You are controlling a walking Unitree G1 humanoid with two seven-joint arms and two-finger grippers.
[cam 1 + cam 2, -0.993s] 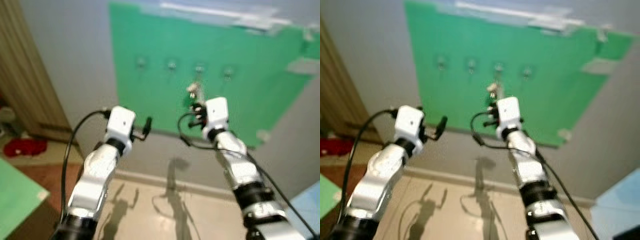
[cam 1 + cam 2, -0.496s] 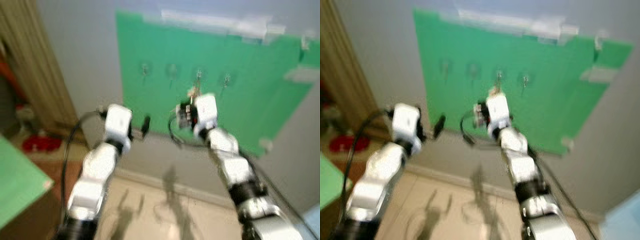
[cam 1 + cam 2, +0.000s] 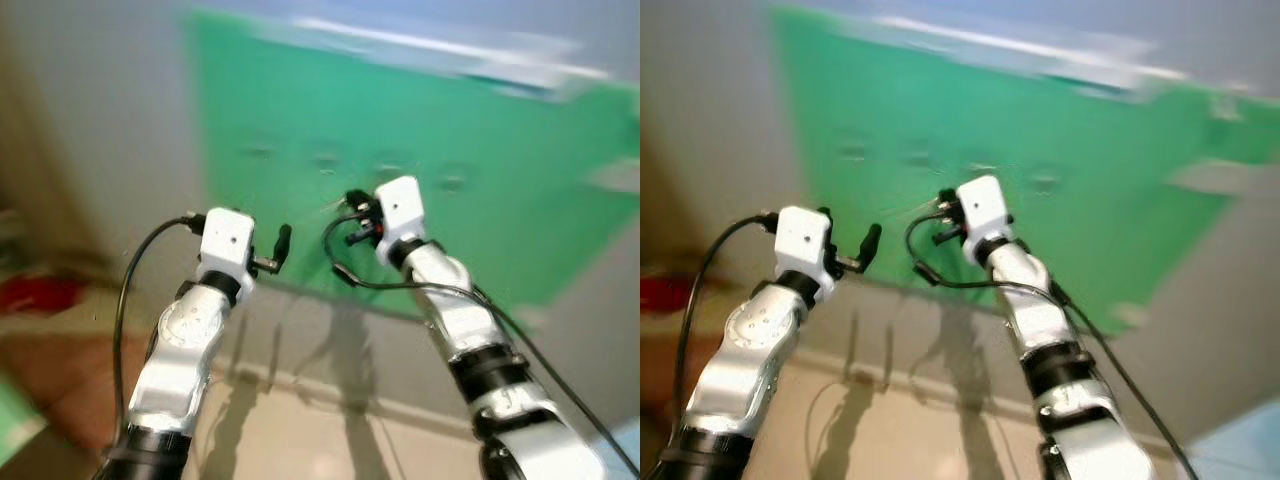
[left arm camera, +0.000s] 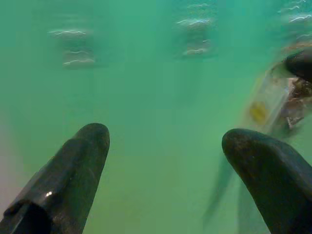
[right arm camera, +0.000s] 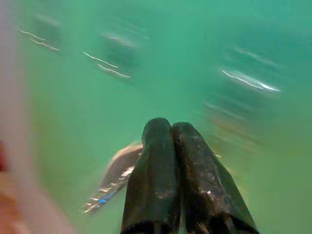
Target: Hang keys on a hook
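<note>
Right wrist view shows our right gripper [image 5: 168,127] clenched, fingers pressed together, with the blurred keys [image 5: 113,178] sticking out beside them at lower left. Our left gripper [image 4: 165,141] is spread wide, holding nothing. Both are raised mid-frame before the green board [image 3: 520,180], whose hooks [image 3: 325,160] blur above.

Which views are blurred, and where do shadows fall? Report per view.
Left eye view: motion blur smears the green board and its hooks; arm shadows fall on the wall below. Left wrist view: sharp fingers, streaked hooks. Right wrist view: sharp fingers, keys smeared.
</note>
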